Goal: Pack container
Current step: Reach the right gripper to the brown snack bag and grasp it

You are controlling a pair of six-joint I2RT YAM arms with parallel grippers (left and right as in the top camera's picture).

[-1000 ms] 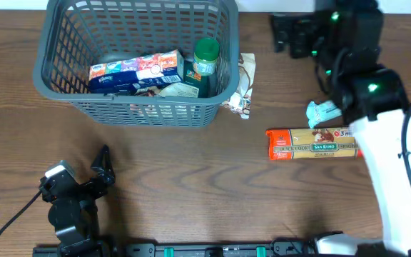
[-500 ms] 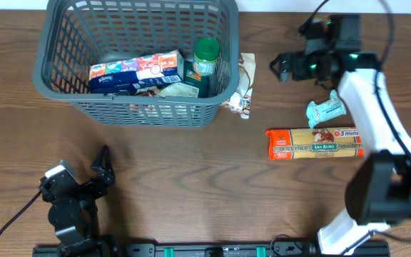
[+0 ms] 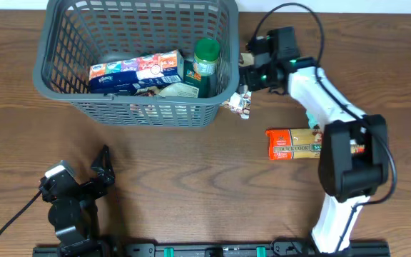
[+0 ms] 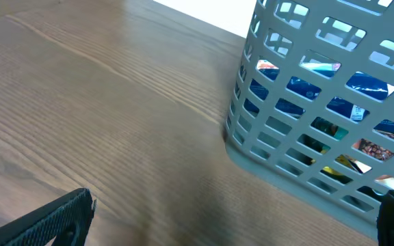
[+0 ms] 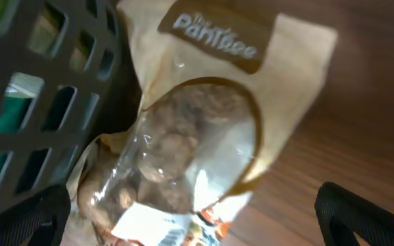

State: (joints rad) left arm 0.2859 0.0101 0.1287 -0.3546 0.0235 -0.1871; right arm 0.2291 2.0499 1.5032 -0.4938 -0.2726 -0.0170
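The dark grey lattice container stands at the back left and holds a blue-and-orange box, a green-lidded jar and other packs. A cream snack bag with a clear window lies on the table against the container's right wall; it also shows in the overhead view. My right gripper is open just above this bag, one finger on each side. My left gripper is open and empty at the front left; the container's corner is ahead of it.
An orange pasta box lies right of centre, partly under the right arm. The right arm reaches across the right side of the table. A black cable runs off the front left.
My right gripper has swung left from the back right of the table to the snack bag beside the container. The small teal packet is now partly hidden under the arm. The left arm has not moved.
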